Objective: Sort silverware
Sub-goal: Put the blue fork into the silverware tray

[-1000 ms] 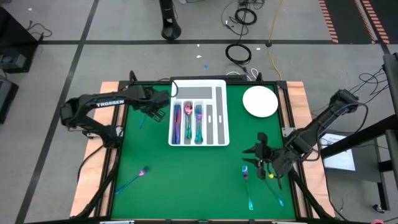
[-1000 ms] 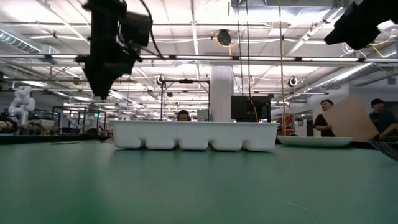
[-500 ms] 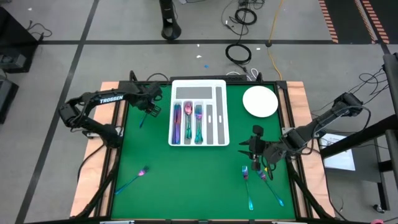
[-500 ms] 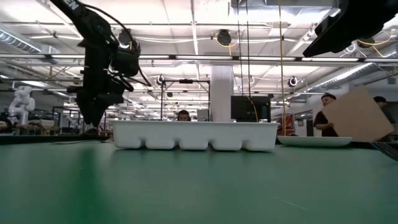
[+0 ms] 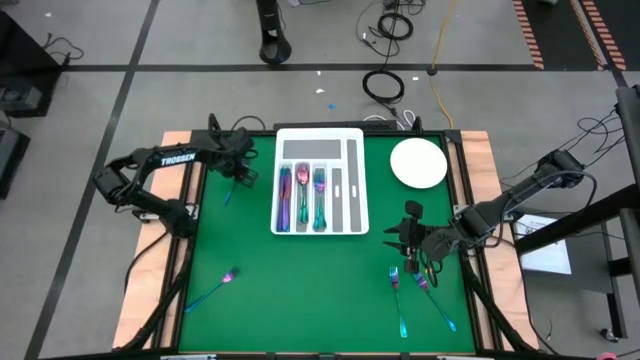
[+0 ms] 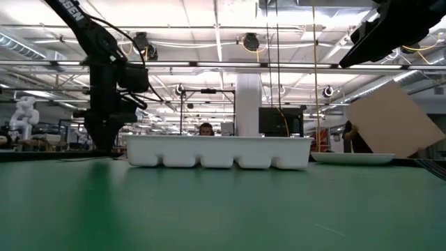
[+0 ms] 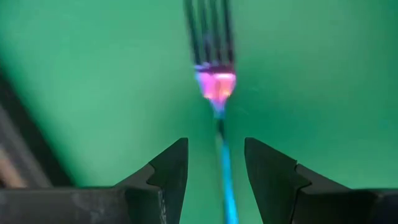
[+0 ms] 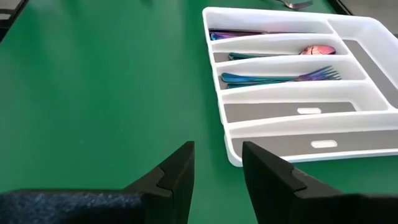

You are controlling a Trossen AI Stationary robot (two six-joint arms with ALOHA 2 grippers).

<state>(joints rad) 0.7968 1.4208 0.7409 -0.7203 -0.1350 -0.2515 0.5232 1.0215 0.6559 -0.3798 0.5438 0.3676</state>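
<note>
1. We judged the step in hand to be the pickup of the fork lying on the green mat just off the tray's nine-o'clock side. The left gripper hung directly over its handle, jaws parted, the blue shaft running up the gap between the fingers.
2. To do it well, we would have come straight down, kept the handle centred in that gap, and closed low on the shaft, well behind the tines; so slim and flat a piece looked liable to slip or pivot.
3. The left arm reached in from nine o'clock, its gripper near the mat's far left corner. In the low view it stood nearly upright, close above the mat beside the tray's end.
4. The right gripper waited at about four o'clock from the tray, jaws parted and empty, its camera looking across the mat at the tray's side.
5. Three tray compartments already held silverware, including a spoon and another fork.
6. Loose pieces lay beside the right gripper toward five o'clock, and another fork near seven o'clock.
7. The plate sat at the tray's two o'clock.
</note>
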